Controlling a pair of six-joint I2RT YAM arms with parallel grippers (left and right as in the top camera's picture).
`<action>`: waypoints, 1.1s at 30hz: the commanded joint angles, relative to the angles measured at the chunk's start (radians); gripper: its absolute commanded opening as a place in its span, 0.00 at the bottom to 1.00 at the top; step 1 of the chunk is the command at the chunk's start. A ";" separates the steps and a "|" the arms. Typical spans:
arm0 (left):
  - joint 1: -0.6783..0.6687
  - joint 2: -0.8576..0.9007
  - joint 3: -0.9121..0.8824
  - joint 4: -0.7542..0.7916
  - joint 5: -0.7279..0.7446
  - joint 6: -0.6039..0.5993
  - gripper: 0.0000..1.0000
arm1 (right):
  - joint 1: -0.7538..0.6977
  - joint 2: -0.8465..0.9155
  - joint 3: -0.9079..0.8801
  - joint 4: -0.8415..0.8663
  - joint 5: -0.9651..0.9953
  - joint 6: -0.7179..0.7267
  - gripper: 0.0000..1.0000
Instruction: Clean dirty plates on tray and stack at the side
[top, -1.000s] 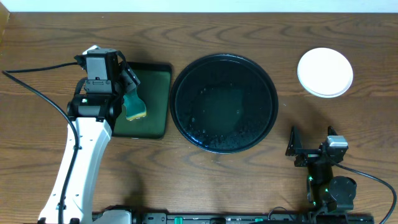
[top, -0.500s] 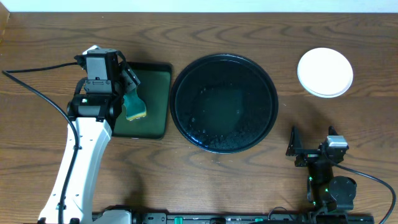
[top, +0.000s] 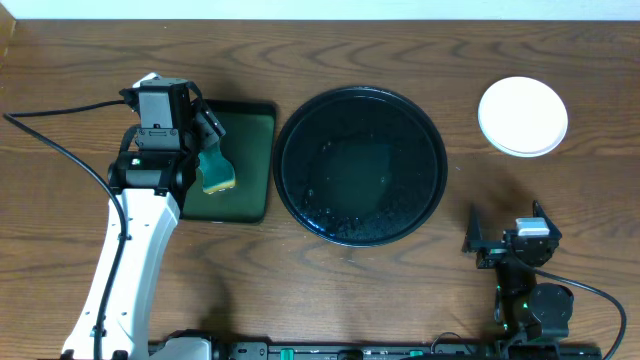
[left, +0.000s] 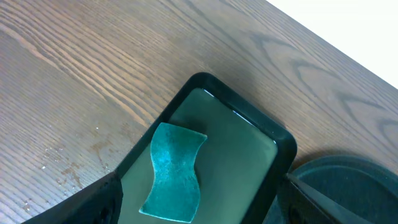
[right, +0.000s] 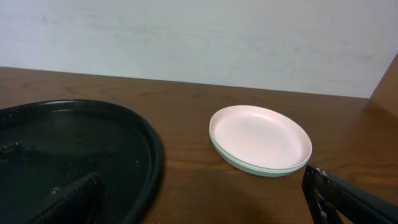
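Observation:
The plates (top: 522, 116) sit in one stack on the bare wood at the far right, a white one on top and mint edges under it; the stack also shows in the right wrist view (right: 260, 140). The round black tray (top: 360, 165) is in the middle, wet and holding no plates; its rim shows in the right wrist view (right: 152, 155). My right gripper (top: 500, 238) is open and empty near the front right, its jaws (right: 200, 180) facing the stack. My left gripper (top: 205, 150) is open above a teal sponge (left: 173, 174), with its jaws (left: 199, 183) to either side of it.
A rectangular dark green tray (top: 250, 165) lies left of the black tray and holds the sponge (top: 216, 174). A black cable (top: 60, 150) runs across the table's left side. Bare wood (top: 590, 190) lies between the plate stack and my right arm.
My right gripper has turned and shifted slightly. The left arm, the plates and the tray have not moved.

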 joint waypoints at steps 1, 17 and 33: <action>0.003 0.004 0.010 -0.001 -0.001 0.010 0.80 | -0.007 -0.007 -0.002 -0.004 0.000 0.033 0.99; 0.003 0.004 0.010 -0.001 -0.001 0.010 0.80 | -0.007 -0.007 -0.002 -0.004 -0.001 0.033 0.99; 0.007 0.007 0.007 -0.223 -0.040 0.137 0.80 | -0.007 -0.007 -0.002 -0.004 -0.001 0.033 0.99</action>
